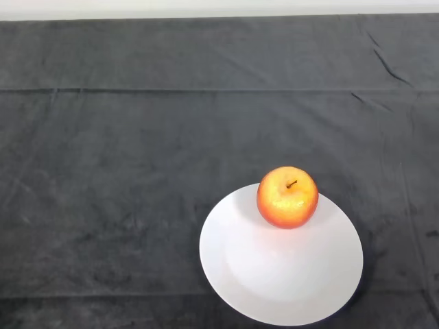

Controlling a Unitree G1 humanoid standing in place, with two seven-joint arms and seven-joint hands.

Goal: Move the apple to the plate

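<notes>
So the apple (287, 197) is sitting on the plate (274, 281) already, stem up and pretty much upright. It's not in the middle though — it rests on the far part of the plate, a bit toward the right side of it, close to the far rim. Red-orange skin with a yellow patch around the stem.

The plate is plain white and round, lying flat on the dark cloth (137, 171) that covers the table. The plate's near edge stays just inside the bottom of the view, so that bit of the rim is visible. Beyond the plate, the cloth stretches to the table's far edge, with a long fold line across it and a few creases off past the plate's far right — a pale strip shows behind that far edge.
</notes>
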